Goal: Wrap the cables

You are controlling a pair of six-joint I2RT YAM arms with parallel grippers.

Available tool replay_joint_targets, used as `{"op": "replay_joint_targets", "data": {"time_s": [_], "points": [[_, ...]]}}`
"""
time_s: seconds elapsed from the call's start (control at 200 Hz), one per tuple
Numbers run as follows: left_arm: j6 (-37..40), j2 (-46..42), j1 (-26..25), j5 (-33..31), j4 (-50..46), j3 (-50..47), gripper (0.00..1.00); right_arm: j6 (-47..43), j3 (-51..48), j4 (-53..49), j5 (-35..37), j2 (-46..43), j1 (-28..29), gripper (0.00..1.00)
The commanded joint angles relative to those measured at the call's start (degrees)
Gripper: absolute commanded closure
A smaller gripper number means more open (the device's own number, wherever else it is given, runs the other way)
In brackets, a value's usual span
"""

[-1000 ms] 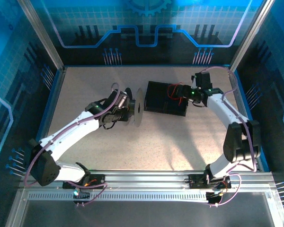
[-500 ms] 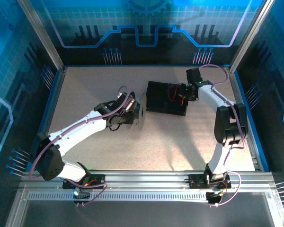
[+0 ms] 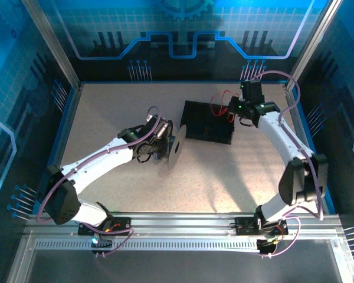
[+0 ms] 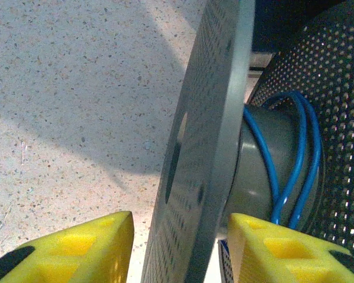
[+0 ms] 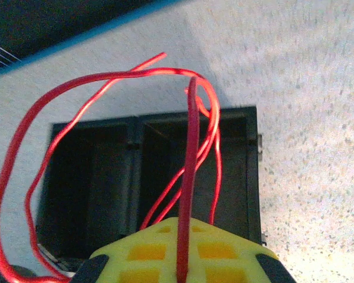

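The right gripper [image 3: 235,109] has just clamped the red cable [image 5: 192,147] and raised it above the far black box [image 3: 203,127], while the left gripper [image 4: 180,242] has parted its fingers astride the spool [image 4: 215,118] holding the blue cable [image 4: 295,171], so winding the red one likely comes next

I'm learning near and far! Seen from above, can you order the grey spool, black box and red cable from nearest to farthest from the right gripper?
Starting from the right gripper:
1. red cable, pinched in it, looping up to its left.
2. black box, on the table just left of it.
3. grey spool, farthest, further left past the box.
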Motion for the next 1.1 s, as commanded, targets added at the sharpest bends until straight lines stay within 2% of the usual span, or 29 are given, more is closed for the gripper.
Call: {"op": "replay_joint_targets", "data": {"time_s": [0.0, 0.115, 0.4, 0.926, 1.096], "points": [[-0.9, -0.3, -0.2, 0.5, 0.6, 1.7, 0.51, -1.5, -2.0, 0.2, 0.1, -4.1, 0.7, 1.00], [-0.7, -0.8, -0.3, 0.4, 0.3, 2.1, 0.46, -2.3, -3.3, 0.1, -1.5, -8.0, 0.6, 1.00], [-0.3, -1.4, -0.3, -0.4, -0.4, 2.9, 0.41, -3.5, -6.2, 0.2, -4.8, -14.3, 0.6, 1.00], [0.2, -2.9, -0.3, -0.4, -0.9, 4.1, 0.31, -3.7, -9.1, 0.8, -8.0, -16.3, 0.6, 1.00], [0.5, -4.2, -0.3, -0.9, -1.6, 4.7, 0.24, -3.9, -9.6, 0.7, -8.4, -16.9, 0.7, 1.00]]}}
